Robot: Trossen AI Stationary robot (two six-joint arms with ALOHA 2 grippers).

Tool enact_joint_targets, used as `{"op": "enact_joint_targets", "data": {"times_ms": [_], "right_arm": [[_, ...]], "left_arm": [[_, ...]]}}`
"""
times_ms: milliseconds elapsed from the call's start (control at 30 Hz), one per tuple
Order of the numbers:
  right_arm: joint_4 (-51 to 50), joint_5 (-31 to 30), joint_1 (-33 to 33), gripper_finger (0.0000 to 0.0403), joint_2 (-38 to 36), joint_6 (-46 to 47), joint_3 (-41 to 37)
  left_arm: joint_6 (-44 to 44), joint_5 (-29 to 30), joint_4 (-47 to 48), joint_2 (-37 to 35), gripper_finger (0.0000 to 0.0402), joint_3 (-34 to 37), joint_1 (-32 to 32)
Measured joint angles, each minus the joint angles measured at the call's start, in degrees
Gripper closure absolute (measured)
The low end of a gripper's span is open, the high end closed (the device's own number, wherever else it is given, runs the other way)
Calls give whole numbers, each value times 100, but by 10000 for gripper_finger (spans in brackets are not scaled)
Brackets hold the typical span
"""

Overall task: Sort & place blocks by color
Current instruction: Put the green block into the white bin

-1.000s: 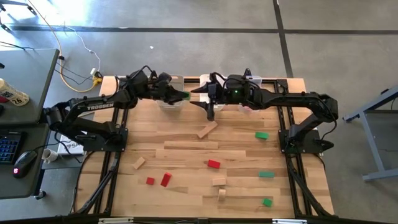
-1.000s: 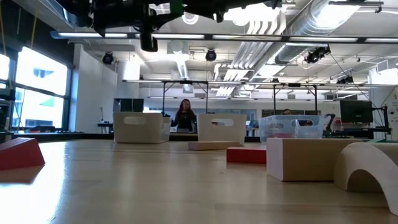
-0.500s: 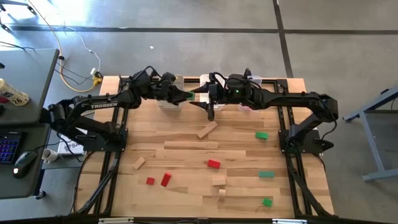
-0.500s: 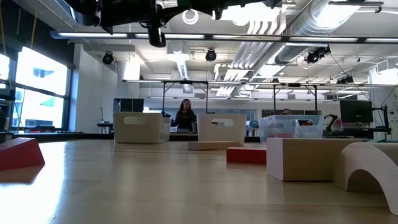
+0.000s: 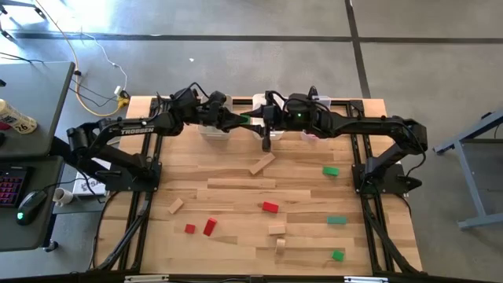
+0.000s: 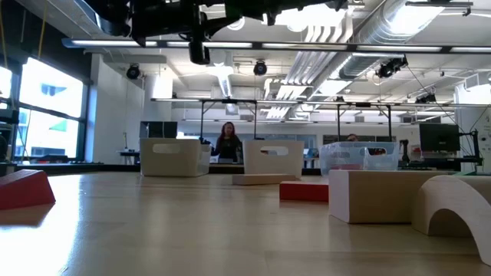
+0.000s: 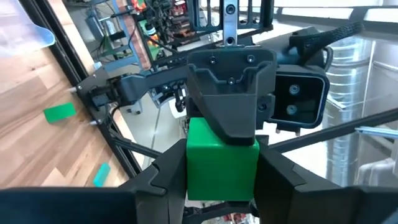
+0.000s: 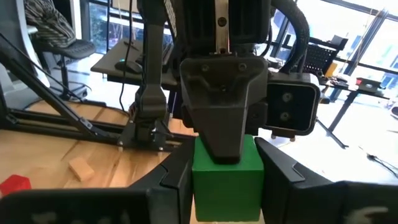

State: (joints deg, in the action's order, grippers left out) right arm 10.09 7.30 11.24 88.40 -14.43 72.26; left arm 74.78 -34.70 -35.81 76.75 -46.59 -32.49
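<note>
Where the two arms meet above the far edge of the table (image 5: 236,196), a green cube (image 5: 244,119) sits between the two grippers, raised clear of the wood. The left gripper (image 5: 236,120) reaches in from the left and the right gripper (image 5: 257,119) from the right, tip to tip. From the left wrist, the cube (image 7: 222,162) is pinched between that arm's fingers (image 7: 163,174), with the other gripper's finger reaching over its top. From the right wrist, the same cube (image 8: 227,176) sits between the right arm's fingers (image 8: 281,168), which appear to close on it too, though the overhead view is too small to confirm both grips. White bins (image 5: 212,126) stand along the far edge just below the grippers. Other blocks lie scattered on the table: a tan plank (image 5: 262,163), a red block (image 5: 269,207), a red bar (image 5: 209,227), a small red cube (image 5: 189,229), green blocks (image 5: 331,170) near the right side, and tan pieces (image 5: 276,229) toward the near edge.
</note>
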Motion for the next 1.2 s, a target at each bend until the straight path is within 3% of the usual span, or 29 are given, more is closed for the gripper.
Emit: {"op": "enact_joint_targets", "data": {"times_ms": [333,767,1033,1200], "right_arm": [[-180,-171,-3,297,-4,-85,1],[-660,-856,-10,295,-4,46,16],[-824,-1612,1,294,9,59,-5],[-1237,-2523,3,294,9,54,-5]], "left_arm": [[-797,122,52,9,245,0,-48],[-1756,368,349,11,179,4,-64],[-2159,323,1065,-2,174,2,-241],[-2381,317,1079,-2,174,2,-404]]}}
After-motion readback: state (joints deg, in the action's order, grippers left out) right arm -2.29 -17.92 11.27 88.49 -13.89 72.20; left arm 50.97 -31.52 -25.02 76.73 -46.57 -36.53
